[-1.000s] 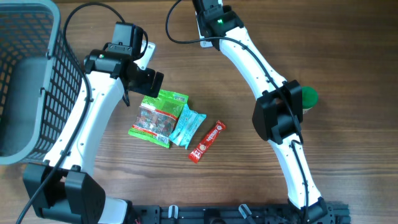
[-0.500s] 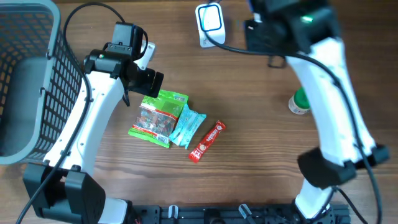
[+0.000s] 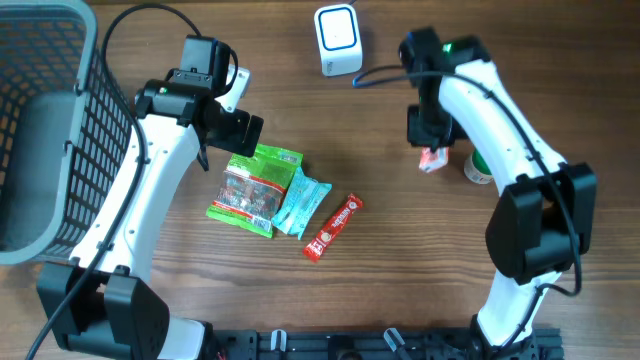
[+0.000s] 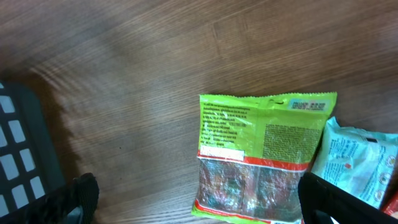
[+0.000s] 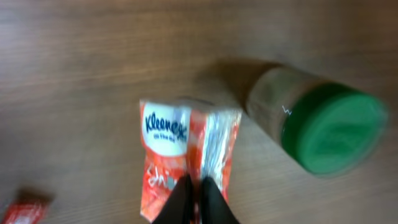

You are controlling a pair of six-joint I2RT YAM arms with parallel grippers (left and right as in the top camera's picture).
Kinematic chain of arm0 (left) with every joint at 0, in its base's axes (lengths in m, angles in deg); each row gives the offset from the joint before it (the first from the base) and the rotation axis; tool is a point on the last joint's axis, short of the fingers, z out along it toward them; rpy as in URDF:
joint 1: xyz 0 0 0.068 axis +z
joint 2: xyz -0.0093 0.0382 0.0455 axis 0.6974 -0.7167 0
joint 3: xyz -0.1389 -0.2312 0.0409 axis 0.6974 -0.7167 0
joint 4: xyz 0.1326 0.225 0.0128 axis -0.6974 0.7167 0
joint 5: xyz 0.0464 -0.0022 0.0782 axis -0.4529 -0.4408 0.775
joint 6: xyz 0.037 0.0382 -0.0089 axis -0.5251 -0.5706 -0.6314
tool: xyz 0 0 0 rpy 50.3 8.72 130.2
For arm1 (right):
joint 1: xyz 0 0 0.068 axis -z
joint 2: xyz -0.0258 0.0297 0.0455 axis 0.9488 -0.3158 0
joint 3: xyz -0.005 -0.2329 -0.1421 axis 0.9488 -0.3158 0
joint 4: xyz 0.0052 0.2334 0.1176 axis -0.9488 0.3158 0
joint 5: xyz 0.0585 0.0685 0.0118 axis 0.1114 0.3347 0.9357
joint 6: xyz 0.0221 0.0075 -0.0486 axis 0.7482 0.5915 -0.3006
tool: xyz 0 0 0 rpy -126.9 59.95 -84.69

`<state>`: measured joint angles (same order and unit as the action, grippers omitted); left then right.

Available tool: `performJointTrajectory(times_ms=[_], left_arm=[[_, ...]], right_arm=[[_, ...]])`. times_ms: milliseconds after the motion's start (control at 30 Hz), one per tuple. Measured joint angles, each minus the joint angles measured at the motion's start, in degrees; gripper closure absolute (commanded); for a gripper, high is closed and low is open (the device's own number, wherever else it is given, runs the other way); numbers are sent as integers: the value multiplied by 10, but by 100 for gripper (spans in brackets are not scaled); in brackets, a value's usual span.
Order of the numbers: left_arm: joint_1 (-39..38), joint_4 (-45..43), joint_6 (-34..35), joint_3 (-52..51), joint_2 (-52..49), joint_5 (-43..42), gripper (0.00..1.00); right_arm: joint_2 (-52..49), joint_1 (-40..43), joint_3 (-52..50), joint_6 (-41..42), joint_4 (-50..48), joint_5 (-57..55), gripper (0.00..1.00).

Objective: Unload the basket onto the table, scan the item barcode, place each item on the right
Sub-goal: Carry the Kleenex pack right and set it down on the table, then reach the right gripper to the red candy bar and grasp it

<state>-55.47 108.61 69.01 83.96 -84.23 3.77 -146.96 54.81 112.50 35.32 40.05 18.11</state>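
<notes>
While the right tool (image 5: pixel 198 186) is clamped on one end of the orange-and-white Kleenex tissue pack (image 5: pixel 186 140), the pack lies just beside a green-lidded jar (image 5: pixel 323 127), below and to the right of the white scanner (image 3: pixel 338 38) in the overhead view. The left tool (image 3: pixel 236 127) stands wide apart, holding nothing, over a green snack bag (image 4: pixel 261 149) on the wooden counter (image 3: pixel 400 270).

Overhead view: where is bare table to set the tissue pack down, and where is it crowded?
Bare wood lies between the scanner and the green bag, and between the red stick and the jar. Crowded: bag, blue packet and stick bunched together; tissue pack close beside the jar.
</notes>
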Motion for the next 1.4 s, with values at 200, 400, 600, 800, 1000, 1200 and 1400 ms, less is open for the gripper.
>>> performJointTrajectory(times_ms=[200, 400, 600, 800, 1000, 1200, 1400], left_arm=[[0, 0, 0, 0, 0, 0, 0], [0, 1, 0, 0, 0, 0, 0], [0, 1, 0, 0, 0, 0, 0], [0, 0, 0, 0, 0, 0, 0], [0, 1, 0, 0, 0, 0, 0], [0, 1, 0, 0, 0, 0, 0], [0, 1, 0, 0, 0, 0, 0]], right_arm=[[0, 1, -123, -11, -93, -1, 34], [2, 1, -74, -33, -56, 43, 33], [16, -49, -67, -48, -95, 254, 34], [16, -152, -120, 53, -153, 280, 36], [17, -206, -188, 212, -224, 264, 19], [23, -209, -231, 313, -284, 238, 56], [26, -207, -237, 333, -288, 175, 67]])
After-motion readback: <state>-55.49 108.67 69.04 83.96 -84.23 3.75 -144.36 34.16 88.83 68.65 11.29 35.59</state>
